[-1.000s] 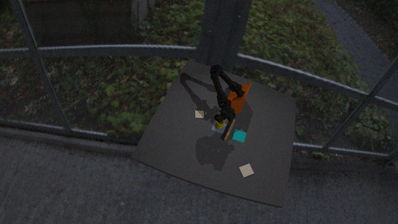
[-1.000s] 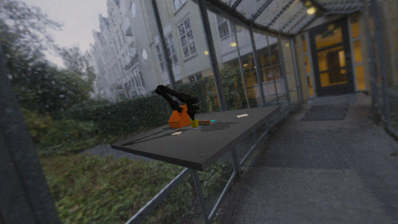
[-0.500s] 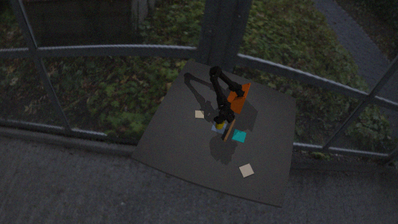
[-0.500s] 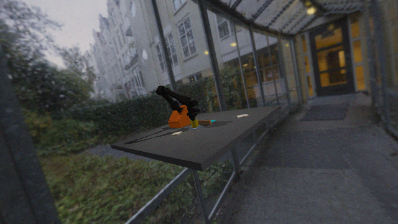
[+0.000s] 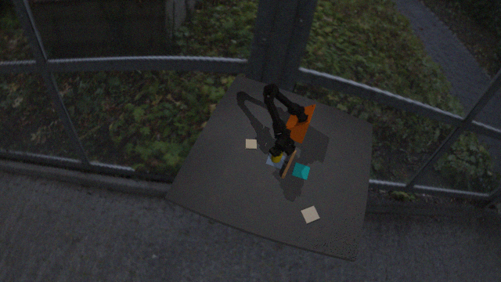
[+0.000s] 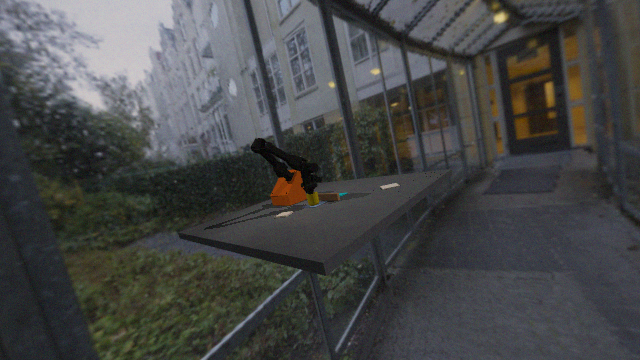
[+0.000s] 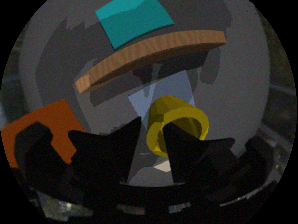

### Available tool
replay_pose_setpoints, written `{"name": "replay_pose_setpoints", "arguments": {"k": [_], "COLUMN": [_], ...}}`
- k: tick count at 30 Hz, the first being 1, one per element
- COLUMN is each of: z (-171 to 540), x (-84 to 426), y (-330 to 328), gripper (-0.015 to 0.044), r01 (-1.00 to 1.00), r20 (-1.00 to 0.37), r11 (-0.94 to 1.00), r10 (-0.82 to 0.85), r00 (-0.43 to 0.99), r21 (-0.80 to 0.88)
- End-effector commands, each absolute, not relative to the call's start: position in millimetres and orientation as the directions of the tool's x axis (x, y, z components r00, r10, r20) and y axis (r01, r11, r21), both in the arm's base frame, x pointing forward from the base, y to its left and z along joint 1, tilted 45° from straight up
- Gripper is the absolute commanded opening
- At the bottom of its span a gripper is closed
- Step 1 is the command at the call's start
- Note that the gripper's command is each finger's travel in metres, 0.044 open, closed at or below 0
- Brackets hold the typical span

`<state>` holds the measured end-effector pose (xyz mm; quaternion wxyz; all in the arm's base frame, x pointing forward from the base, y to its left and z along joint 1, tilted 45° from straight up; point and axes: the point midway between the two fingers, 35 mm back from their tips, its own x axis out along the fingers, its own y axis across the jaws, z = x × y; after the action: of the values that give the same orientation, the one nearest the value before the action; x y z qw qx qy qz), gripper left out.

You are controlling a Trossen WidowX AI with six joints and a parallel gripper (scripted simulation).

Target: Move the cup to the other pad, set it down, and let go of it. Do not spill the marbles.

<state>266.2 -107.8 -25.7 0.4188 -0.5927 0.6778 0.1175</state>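
Observation:
The yellow cup (image 5: 277, 158) (image 6: 313, 200) (image 7: 162, 107) stands upright on the pale blue pad (image 5: 269, 160) (image 7: 182, 86). The other pad, teal (image 5: 300, 171) (image 6: 343, 194) (image 7: 135, 21), lies across the wooden bar from it. My gripper (image 5: 275, 152) (image 6: 312, 192) (image 7: 152, 120) is partly open and holds nothing. It is just above the cup; in the wrist view one fingertip is left of the rim and the other overlaps the cup's mouth. Whether the fingers touch the cup cannot be told. No marbles can be made out in the cup's shaded inside.
A low wooden bar (image 5: 289, 164) (image 6: 330, 197) (image 7: 150, 53) stands between the two pads. An orange block (image 5: 302, 131) (image 6: 287, 194) (image 7: 45, 121) is by the arm's base. One cream tile (image 5: 251, 144) (image 6: 284, 214) lies near the cup, another cream tile (image 5: 310, 215) (image 6: 390, 186) farther off.

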Motion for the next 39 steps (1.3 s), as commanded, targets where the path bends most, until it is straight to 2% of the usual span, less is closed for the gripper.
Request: {"name": "replay_pose_setpoints", "arguments": {"k": [1,19,39], "z": [-26,-26,8], "x": [267,267,264], "y": [-108,-108,-67], "gripper": [0.0127,0.0000,0.0000], "r01": [-0.902,-0.902,-0.905], "r20": [-0.707,-0.707,-0.710], "r11": [0.270,0.270,0.270], "r10": [-0.705,-0.705,-0.703], "r00": [0.054,0.054,0.049], "r21": [-0.338,-0.338,-0.330]}}
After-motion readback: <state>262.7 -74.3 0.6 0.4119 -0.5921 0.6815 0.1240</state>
